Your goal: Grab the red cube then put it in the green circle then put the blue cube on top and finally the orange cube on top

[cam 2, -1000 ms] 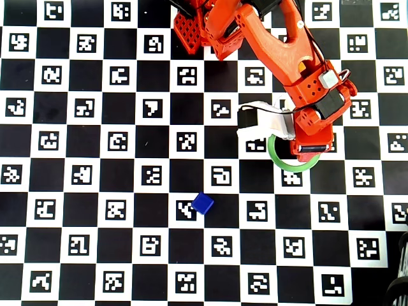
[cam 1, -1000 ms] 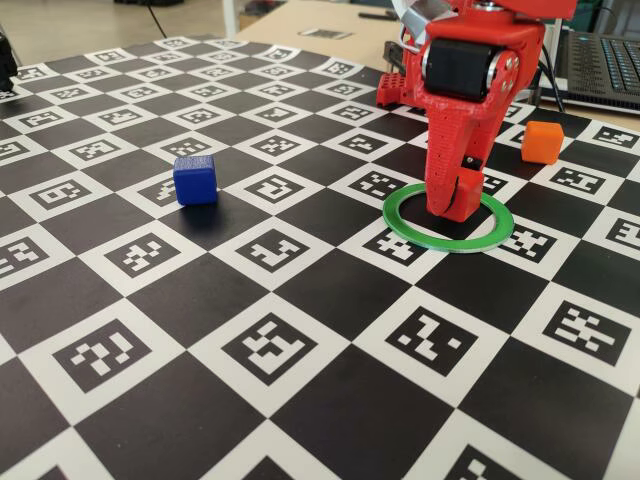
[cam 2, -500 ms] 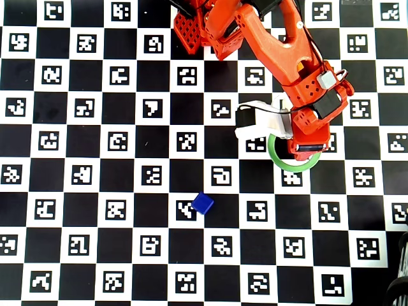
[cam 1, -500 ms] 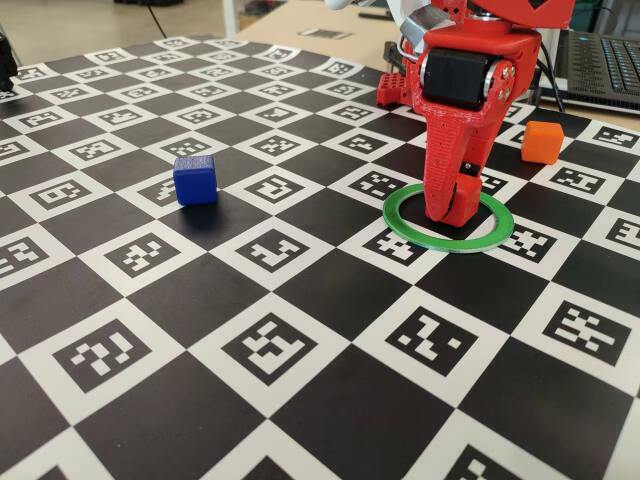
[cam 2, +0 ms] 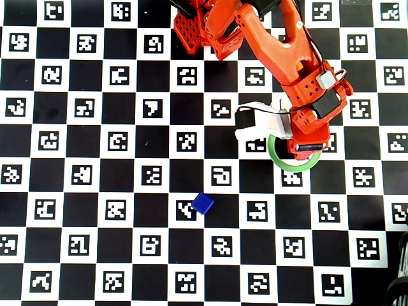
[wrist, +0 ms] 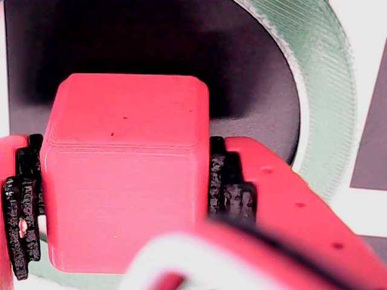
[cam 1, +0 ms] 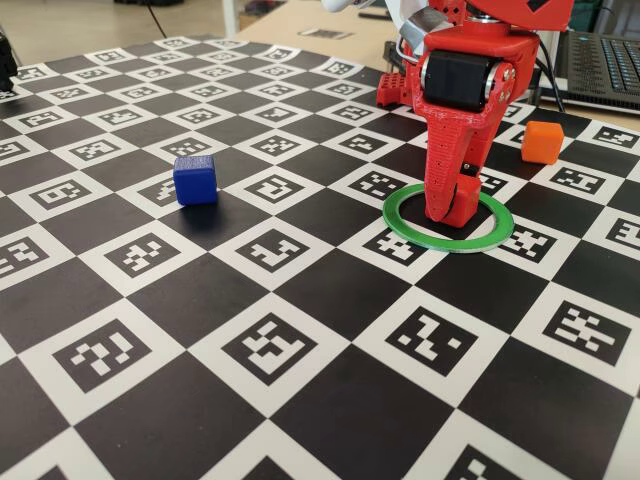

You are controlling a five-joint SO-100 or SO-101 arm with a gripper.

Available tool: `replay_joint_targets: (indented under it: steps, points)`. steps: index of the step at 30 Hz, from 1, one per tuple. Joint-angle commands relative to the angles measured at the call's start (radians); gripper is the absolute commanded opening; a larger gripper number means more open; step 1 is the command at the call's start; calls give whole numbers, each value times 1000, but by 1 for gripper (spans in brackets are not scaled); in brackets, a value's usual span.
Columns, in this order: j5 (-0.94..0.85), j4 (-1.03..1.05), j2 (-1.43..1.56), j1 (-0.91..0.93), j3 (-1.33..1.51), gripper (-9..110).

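Observation:
My gripper [wrist: 124,199] is shut on the red cube [wrist: 124,175], whose sides are pressed by the black pads [wrist: 18,223]. In the fixed view the gripper [cam 1: 455,208] points straight down inside the green circle [cam 1: 400,225], its tip at the board. The wrist view shows the cube over the dark centre, with the green circle [wrist: 326,109] curving to its right. The blue cube [cam 1: 195,180] sits far left of the ring, the orange cube [cam 1: 543,141] behind it to the right. In the overhead view the gripper [cam 2: 305,150] covers part of the green circle [cam 2: 275,156], the blue cube [cam 2: 203,203] lies lower left, and the orange cube is hidden.
The board [cam 1: 300,300] is a black-and-white checker of printed markers. The arm's base [cam 2: 191,29] stands at its far edge. A laptop [cam 1: 600,60] lies beyond the board at the back right. A white camera mount [cam 2: 255,121] sticks out left of the wrist.
The gripper with the red cube has shifted slightly and sunk a little lower inside the ring. The blue and orange cubes have not moved.

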Motion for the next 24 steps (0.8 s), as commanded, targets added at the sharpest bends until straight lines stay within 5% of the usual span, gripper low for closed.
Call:
replay_joint_targets:
  steps: [1, 10, 24]
  points:
    - [-12, -12, 31, -15, -2, 16]
    - [-20, 9, 34, -20, -14, 38]
    - [-64, 287, 127, 48, -273, 46]
